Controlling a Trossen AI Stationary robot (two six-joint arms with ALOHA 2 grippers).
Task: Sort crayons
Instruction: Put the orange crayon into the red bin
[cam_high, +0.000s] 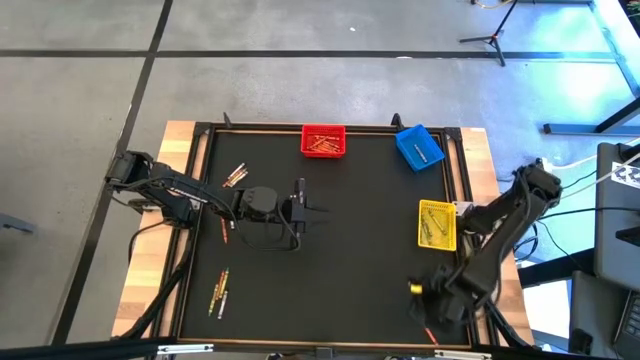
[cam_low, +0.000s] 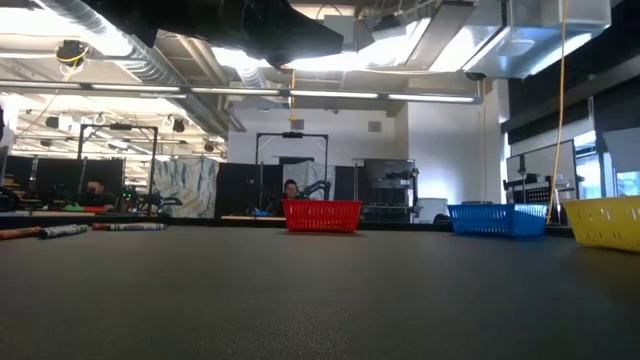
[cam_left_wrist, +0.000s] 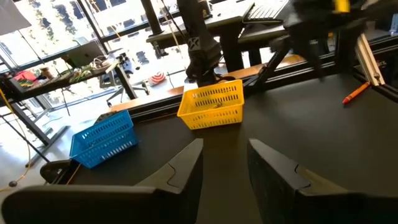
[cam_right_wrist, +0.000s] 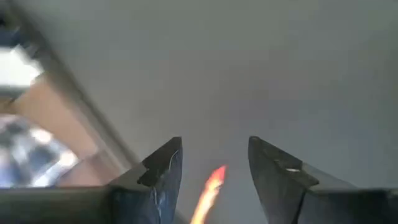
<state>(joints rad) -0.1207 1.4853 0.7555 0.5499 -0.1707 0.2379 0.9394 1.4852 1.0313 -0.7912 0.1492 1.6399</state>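
Your right pincer hangs spread over an orange crayon at the near right corner of the tabletop.

Your left pincer is also spread and holds nothing, sitting left of the tabletop's centre and facing the yellow bin by the right edge. The red bin at the middle of the far edge holds red and orange crayons, and the yellow bin holds yellow ones. I cannot tell what lies in the blue bin at the far right corner. More crayons lie loose near the left edge, a few toward the far side and another small group toward the near left corner.
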